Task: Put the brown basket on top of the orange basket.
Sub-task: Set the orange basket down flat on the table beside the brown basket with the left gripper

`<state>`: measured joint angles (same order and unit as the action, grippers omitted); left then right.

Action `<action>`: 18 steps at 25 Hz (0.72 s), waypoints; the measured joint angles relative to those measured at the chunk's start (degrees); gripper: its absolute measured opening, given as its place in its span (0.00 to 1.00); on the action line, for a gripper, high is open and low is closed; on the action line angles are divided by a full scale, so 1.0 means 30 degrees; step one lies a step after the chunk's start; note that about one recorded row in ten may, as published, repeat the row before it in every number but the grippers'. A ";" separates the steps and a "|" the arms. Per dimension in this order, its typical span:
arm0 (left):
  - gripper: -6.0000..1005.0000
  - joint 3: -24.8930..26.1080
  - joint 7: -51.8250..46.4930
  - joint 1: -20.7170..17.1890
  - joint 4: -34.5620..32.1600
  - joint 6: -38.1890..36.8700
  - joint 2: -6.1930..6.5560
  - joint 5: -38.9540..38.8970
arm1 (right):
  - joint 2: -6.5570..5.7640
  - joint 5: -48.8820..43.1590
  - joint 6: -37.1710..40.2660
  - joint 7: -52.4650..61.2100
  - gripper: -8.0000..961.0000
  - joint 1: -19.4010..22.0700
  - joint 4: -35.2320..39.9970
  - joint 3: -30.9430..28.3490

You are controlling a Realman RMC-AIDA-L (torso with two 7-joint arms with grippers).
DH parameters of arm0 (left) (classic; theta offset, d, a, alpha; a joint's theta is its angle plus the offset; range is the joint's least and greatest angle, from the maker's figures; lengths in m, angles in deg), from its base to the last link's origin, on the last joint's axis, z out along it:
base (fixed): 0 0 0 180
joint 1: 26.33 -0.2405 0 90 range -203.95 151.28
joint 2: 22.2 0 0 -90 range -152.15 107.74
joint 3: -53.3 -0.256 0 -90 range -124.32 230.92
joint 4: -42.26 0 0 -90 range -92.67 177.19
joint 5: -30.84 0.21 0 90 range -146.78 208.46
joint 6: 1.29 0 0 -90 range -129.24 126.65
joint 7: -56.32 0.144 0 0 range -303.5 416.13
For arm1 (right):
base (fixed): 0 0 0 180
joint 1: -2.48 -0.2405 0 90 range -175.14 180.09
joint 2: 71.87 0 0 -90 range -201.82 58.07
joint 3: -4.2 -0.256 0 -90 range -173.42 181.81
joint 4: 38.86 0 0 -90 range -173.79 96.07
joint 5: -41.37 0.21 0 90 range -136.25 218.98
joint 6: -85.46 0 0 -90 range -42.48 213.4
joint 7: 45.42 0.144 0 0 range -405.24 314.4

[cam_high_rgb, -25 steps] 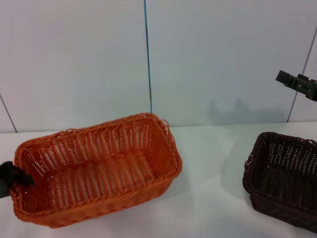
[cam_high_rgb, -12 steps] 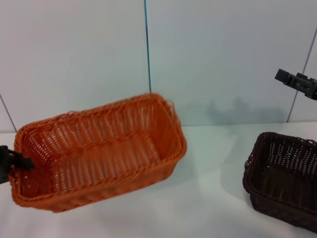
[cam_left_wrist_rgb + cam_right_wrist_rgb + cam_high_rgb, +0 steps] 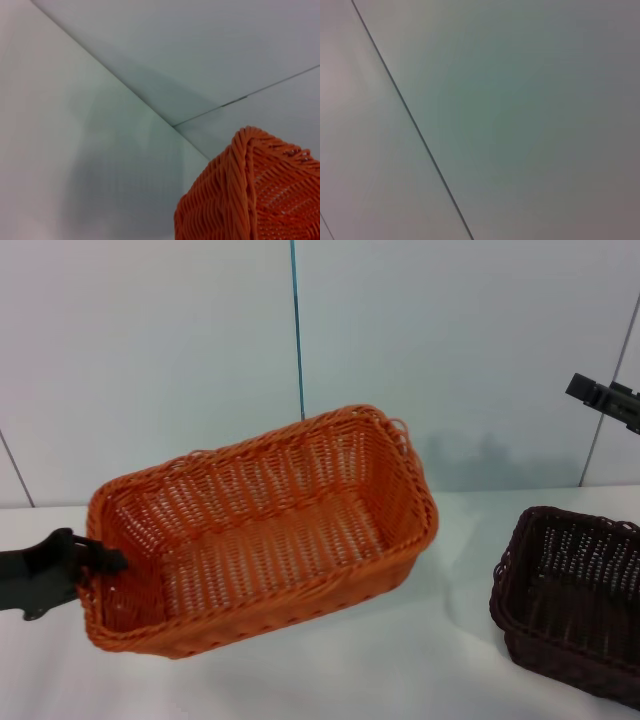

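No brand, label or legible writing is found on any item in view. The left gripper (image 3: 105,560), a black unit reaching in from the robot's left, is seen level with the near-left short end of the bright orange rectangular woven wicker basket (image 3: 265,530), its jaws closed onto the braided rim there. The orange basket is held clear of the white table (image 3: 420,670), tilted so that its far end stands higher against the pale panelled wall (image 3: 150,350), with its open-weave interior facing the head camera. In the left wrist view, only a corner of the orange basket (image 3: 250,195) is shown against the wall and table. The right gripper (image 3: 605,398) is noted high at the robot's right edge, well above the table and touching nothing; whether its jaws are open cannot be told. The dark chocolate-brown rectangular woven wicker basket (image 3: 570,595) is recorded resting upright on the table at the robot's right, well apart from the orange basket and partly cut off by the frame edge.
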<state>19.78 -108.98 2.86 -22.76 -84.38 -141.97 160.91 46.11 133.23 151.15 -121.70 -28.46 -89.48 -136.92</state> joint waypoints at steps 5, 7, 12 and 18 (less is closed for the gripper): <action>0.17 -0.0415 0.0592 -0.0080 0.0482 0.1704 -0.1037 -0.0013 | -0.0012 -0.0099 0.0017 -0.0010 0.94 0.0001 -0.0004 -0.0011; 0.17 -0.0842 0.0806 -0.0134 0.1049 0.2557 -0.1219 -0.0021 | -0.0025 -0.0104 0.0018 -0.0013 0.94 0.0002 -0.0004 -0.0022; 0.17 -0.2433 0.1218 -0.0049 0.3037 0.5012 -0.1239 -0.0023 | -0.0074 -0.0137 0.0018 -0.0024 0.94 0.0029 -0.0004 -0.0043; 0.17 -0.4060 0.1427 0.0029 0.4590 0.7682 -0.1307 -0.0333 | -0.0098 -0.0152 0.0017 -0.0034 0.94 0.0078 -0.0004 -0.0042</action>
<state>7.60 -104.70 2.95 -8.99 -61.34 -145.89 159.91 45.82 132.77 151.20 -121.80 -28.23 -89.49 -137.04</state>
